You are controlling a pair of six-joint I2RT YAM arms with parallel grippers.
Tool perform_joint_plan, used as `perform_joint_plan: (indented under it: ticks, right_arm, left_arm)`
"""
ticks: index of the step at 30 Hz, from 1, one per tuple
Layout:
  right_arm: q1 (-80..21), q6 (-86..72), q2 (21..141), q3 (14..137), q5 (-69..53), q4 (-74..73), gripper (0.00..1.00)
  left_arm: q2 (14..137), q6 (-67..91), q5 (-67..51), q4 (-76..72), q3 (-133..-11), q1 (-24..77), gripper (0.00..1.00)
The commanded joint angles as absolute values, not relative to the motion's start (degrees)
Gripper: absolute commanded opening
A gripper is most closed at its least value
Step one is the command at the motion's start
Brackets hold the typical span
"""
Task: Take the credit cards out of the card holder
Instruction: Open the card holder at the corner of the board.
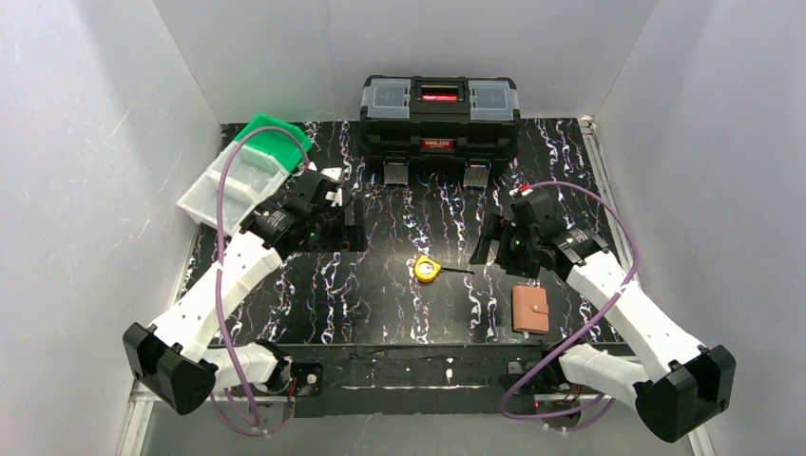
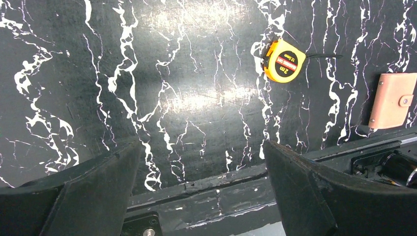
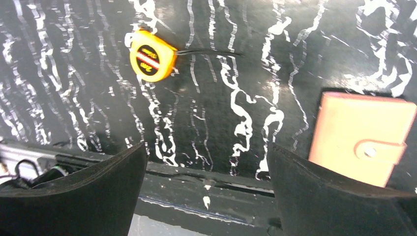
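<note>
The card holder [image 1: 530,310] is a tan leather wallet lying snapped shut on the black marbled table, near the front right. It also shows at the right edge of the left wrist view [image 2: 393,101] and at the right of the right wrist view [image 3: 361,137]. The credit cards are hidden inside it. My right gripper [image 1: 494,249] hovers open just behind and to the left of the card holder, with nothing between its fingers [image 3: 206,146]. Over the table's left half my left gripper [image 1: 344,231] is also open and empty [image 2: 201,147].
A round yellow tape measure [image 1: 427,269] lies mid-table between the two grippers, its black strap pointing right. A large black toolbox [image 1: 439,114] stands at the back centre. A white bin [image 1: 228,190] and a green bin [image 1: 276,138] sit at the back left. White walls enclose the table.
</note>
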State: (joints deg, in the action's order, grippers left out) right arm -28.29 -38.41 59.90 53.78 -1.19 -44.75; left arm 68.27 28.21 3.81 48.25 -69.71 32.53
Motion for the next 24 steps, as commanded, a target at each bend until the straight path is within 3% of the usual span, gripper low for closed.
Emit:
perform_joint_plan:
  ticks: [1, 9, 19, 24]
  right_arm:
    - [-28.39, -43.3, 58.87, 51.92, 6.08, -50.52, 0.98]
    - [-26.85, -50.6, 55.56, 46.08, 12.95, -55.39, 0.98]
    - [-17.18, -53.38, 56.36, 40.78, 9.49, -53.9, 0.98]
    - [-14.28, -53.98, 56.92, 40.62, 10.39, -55.76, 0.85]
  left_arm:
    - [68.79, 28.98, 2.69, 48.86, -69.05, 32.52, 0.98]
    - [68.29, 29.0, 2.1, 48.94, -67.87, 32.84, 0.98]
    - [66.23, 29.85, 0.14, 48.47, -65.86, 33.13, 0.98]
    - [65.36, 30.41, 0.0, 48.0, -65.18, 33.13, 0.98]
